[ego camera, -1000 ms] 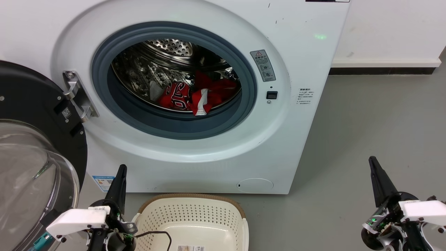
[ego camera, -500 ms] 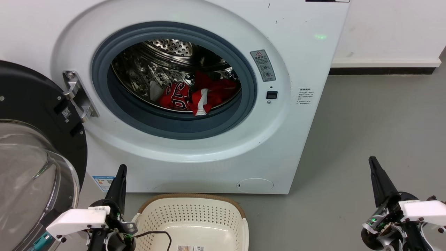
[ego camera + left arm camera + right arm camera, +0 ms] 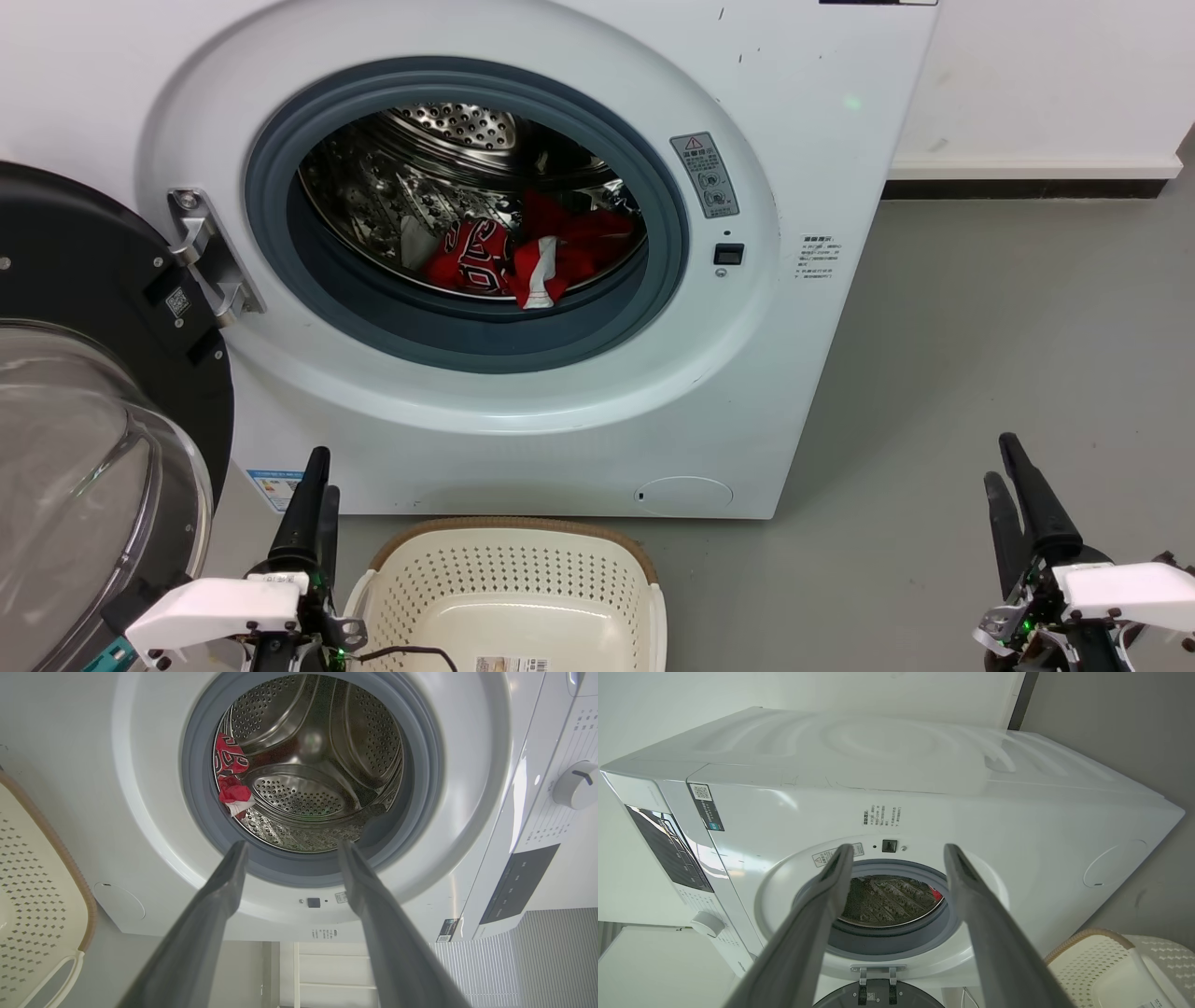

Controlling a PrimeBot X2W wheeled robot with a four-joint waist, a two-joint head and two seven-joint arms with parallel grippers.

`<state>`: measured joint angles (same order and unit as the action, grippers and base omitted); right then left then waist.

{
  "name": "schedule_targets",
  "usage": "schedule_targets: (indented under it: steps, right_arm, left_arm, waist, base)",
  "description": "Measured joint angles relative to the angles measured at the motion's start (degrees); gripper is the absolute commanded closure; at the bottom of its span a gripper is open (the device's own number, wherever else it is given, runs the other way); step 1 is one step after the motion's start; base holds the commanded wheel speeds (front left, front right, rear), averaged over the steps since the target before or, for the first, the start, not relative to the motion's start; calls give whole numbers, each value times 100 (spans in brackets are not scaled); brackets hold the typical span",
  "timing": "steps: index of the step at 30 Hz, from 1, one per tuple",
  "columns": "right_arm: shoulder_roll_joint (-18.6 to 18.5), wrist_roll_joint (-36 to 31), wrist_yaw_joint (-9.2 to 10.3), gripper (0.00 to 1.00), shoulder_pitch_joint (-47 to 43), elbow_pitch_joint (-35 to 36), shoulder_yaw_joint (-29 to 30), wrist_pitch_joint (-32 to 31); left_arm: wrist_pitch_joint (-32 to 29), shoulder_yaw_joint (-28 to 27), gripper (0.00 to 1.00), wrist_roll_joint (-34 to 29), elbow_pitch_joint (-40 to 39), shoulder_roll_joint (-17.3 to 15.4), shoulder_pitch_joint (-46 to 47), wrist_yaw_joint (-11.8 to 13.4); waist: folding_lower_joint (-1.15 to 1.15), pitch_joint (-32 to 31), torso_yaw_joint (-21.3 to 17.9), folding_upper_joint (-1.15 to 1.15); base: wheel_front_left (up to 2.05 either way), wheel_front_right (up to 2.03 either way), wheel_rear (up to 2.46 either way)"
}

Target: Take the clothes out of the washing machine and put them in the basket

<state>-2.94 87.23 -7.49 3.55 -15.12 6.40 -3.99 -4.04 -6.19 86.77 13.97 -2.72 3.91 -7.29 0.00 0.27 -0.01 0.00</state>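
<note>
Red clothes lay bunched at the bottom front of the steel drum inside the washing machine. The door stood swung fully open on the left.

Change observed: half a second before, each gripper had shown as a single dark spike. Now the left gripper and the right gripper each showed two separate fingers and sat slightly lower in the head view. Both wrist views confirmed it: the jaws were spread wide with nothing between them. Machine, clothes and basket had not moved.

Meaning for the task: this read as preparation for the first reach. Both pairs of jaws were released and aimed at the opening. The left wrist view framed the drum squarely, so the left arm looked the better placed. No garment had been touched, and the task stood at its start.

Orientation: the heap's long axis ran left to right across the drum floor, parallel to the opening. The jersey lay at the left end and the plain red garment at the right. A white-trimmed fold pointed down and forward, toward the grey rubber ring.

The basket stood on the floor just in front of the machine's base, below the opening and between the two grippers, and held no clothes.
</note>
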Motion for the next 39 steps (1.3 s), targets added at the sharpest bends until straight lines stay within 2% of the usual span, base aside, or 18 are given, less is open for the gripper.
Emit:
schedule_targets:
  steps: [21,22,39]
  right_arm:
    - [7,-3070,0,0,-193,799,-248,500]
    - [8,-3397,0,0,-248,881,-280,559]
    - [9,-4902,0,0,-391,1211,-366,903]
  left_arm:
    - [514,363,0,-2525,-542,0,-122,583]
    - [581,402,0,-2800,-594,-1,-132,635]
    - [904,573,0,-4155,-776,-3,-250,867]
  waist:
    - [0,32,4,0]
    - [0,35,6,0]
    - [0,49,22,0]
  base:
    - [0,0,0]
    - [0,0,0]
    - [0,0,0]
